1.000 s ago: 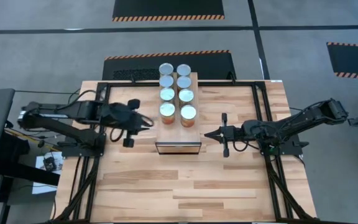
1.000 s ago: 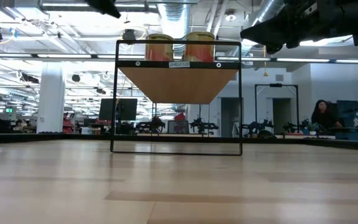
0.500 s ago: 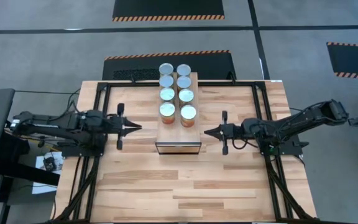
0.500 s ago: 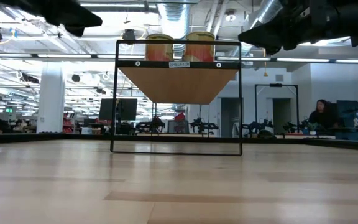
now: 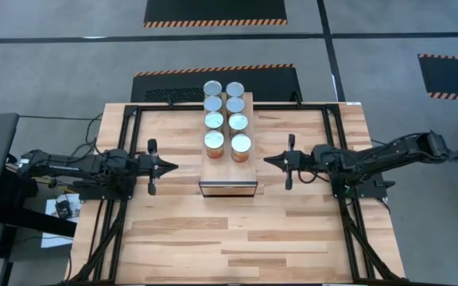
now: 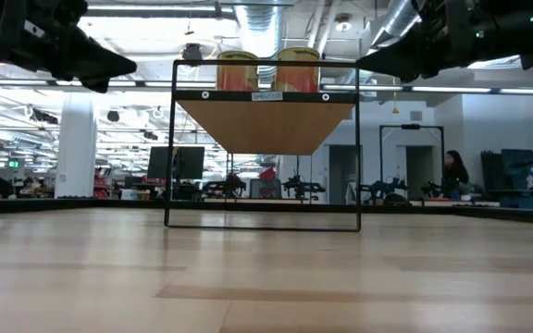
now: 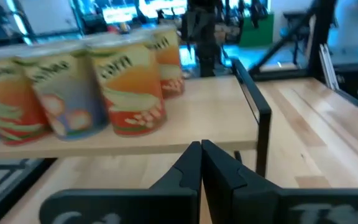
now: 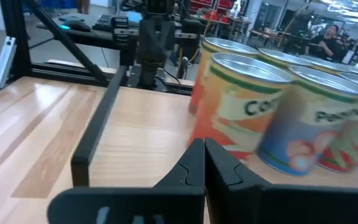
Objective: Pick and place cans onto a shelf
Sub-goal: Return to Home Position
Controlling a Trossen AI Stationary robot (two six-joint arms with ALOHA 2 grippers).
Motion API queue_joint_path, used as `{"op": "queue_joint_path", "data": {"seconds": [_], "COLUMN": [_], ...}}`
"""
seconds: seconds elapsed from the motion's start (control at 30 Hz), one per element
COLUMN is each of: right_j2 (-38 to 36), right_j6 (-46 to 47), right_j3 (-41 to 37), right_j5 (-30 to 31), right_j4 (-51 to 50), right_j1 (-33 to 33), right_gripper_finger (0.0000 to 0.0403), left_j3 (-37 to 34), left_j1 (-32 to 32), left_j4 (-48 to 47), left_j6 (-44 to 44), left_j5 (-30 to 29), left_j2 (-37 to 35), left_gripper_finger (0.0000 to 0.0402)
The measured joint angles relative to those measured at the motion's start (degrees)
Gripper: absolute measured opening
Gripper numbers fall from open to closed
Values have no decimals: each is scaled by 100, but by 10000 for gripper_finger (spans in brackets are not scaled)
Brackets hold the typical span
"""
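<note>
Your left arm has eased back from the shelf in the last second, and it has swung round to point straight at it. Your left fingers hang above the surface near the shelf's left side, pressed together with nothing in them. All eight cans stand on the shelf's top in two rows of four along its length. Your right fingers hang off its right side, closed tight and empty too, tips aimed at the shelf
</note>
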Motion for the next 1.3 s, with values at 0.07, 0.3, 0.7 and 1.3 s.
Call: {"op": "queue_joint_path", "data": {"seconds": [0.07,0.3,0.7,1.3], "right_j2": [-295,-1291,-2903,-5239], "right_j6": [-2,129,100,284], "right_j3": [0,-144,-1602,-2050], "right_j5": [0,96,797,-325], "right_j4": [-326,-1064,-1028,-2598], "right_j1": [-101,-406,-443,-1847], "right_gripper_finger": [11,10,8,9], "left_j3": [-102,-520,-1018,-1036], "left_j1": [75,420,478,751], "left_j4": [17,-153,156,162], "left_j6": [0,4,-19,-203], "left_j5": [-16,-40,-143,-127], "left_j2": [-323,-1690,-1805,-1797], "left_gripper_finger": [0,0,0,0]}}
